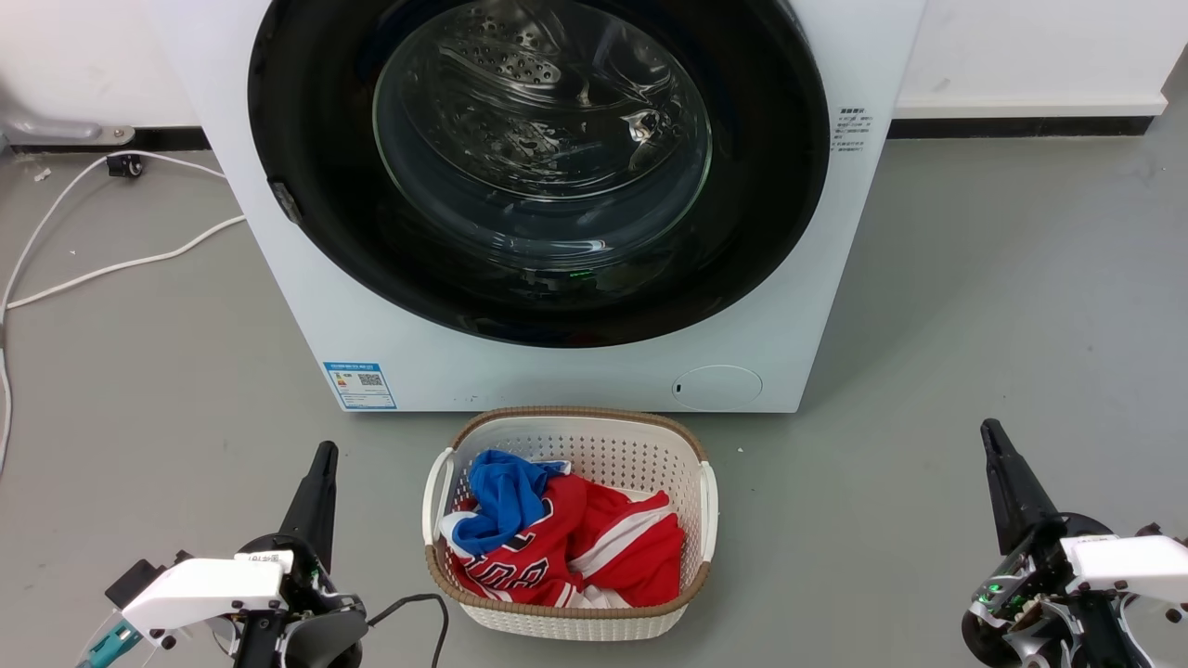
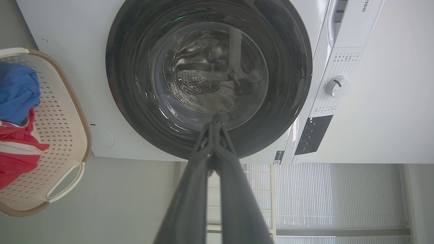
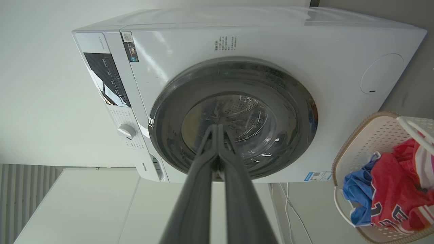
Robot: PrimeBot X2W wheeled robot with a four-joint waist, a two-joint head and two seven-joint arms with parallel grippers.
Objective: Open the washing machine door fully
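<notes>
White cable (image 1: 111, 264): slack loops on the grey floor (image 1: 974, 306), ahead of the left gripper (image 1: 324, 459) and out to its left. No part in the job.

Dark-fingered left gripper: held low, well short of the machine (image 1: 306, 306) and pointing toward it. In its wrist view the fingers (image 2: 198, 169) are pressed together to the tips, clenched on nothing.

Glossy black washing machine door (image 1: 543, 162): clear domed glass at the centre. It stands ahead of both grippers, between their lines and well apart from each. It sits flush in the white front, so the opening is not yet begun. A small grey fitting (image 1: 286, 199) sits on the rim toward the left gripper's side; catch or hinge, I cannot tell.

Pale basket (image 1: 707, 501): brown-rimmed, holding red and blue clothes (image 1: 566, 538). It lies between the grippers, just before the machine's foot and below the door.

Dark-fingered right gripper (image 1: 995, 443): mirrors the left, its fingers (image 3: 237, 176) likewise clamped together and empty.

Handling note, by my reckoning:
- Settle first which edge of the rim comes free.
- Send the gripper on that side, part its fingers and take the rim there.
- Draw along the door's own arc rather than straight back.
- Keep the forearm above the basket.
- Carry the swing until the door stops; half-open would not meet the task.
</notes>
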